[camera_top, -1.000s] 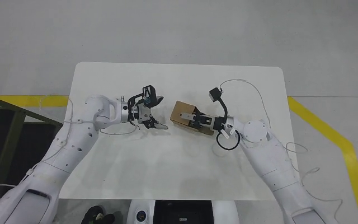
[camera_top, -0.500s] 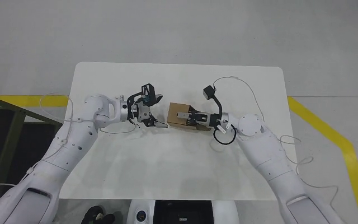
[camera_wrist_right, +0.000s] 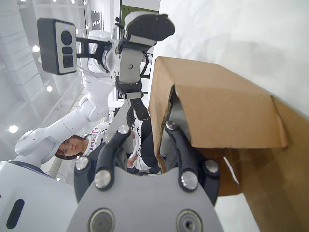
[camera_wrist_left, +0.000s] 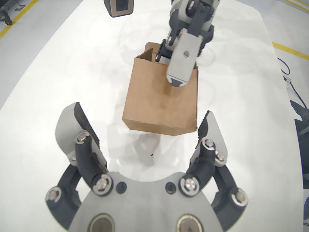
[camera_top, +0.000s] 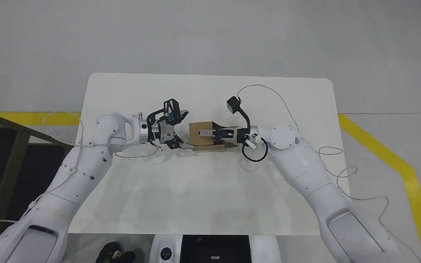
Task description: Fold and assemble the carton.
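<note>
Beside the spread left gripper [camera_wrist_left: 142,113], right gripper [camera_wrist_left: 171,73] pinches the carton [camera_wrist_left: 154,102] wall.

Carton [camera_wrist_left: 161,100], right gripper [camera_wrist_left: 173,73] on its wall, blocks path ahead of left gripper [camera_wrist_left: 142,112]; table [camera_top: 131,197] room both sides.

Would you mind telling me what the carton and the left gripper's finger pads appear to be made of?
The carton looks like plain brown cardboard, matte, with raw cut edges and creased folds. The pads on the left gripper look like black rubber, judging by their ribbed, dull surface, though soft plastic is possible.
</note>
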